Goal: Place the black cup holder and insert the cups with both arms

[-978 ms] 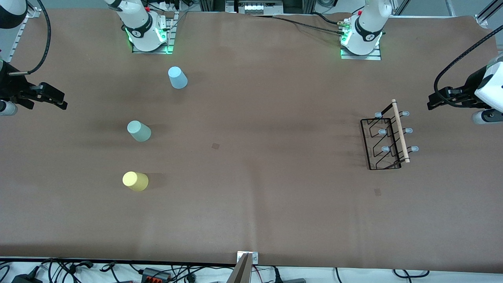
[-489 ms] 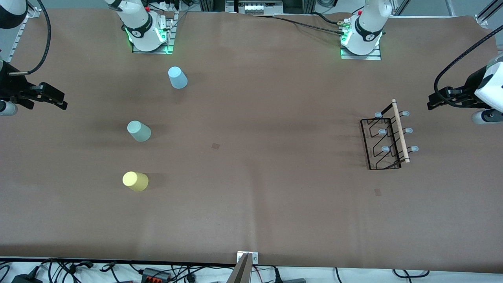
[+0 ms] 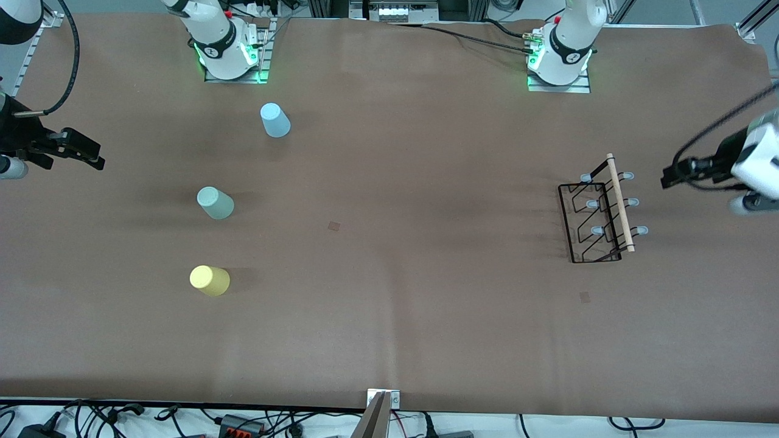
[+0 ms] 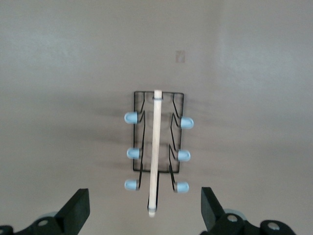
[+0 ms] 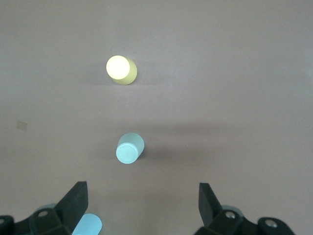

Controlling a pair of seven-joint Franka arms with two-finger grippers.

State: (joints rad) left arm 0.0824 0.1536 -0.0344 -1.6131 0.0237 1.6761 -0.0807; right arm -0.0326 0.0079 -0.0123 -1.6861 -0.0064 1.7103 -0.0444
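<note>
Black cup holder [image 3: 597,213] on table, near open left gripper [image 3: 669,178]

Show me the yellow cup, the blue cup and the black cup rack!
yellow cup [image 3: 209,280], front view, on its side wall.
blue cup [image 3: 275,120], front view, on its side wall.
black cup rack [image 4: 154,147], left wrist view, on its wooden handle.

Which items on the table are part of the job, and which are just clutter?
Job items: black cup holder, light blue cup, pale green cup, yellow cup, left gripper open, right gripper open.

Lying about: cables along the table edge nearest the front camera.
</note>
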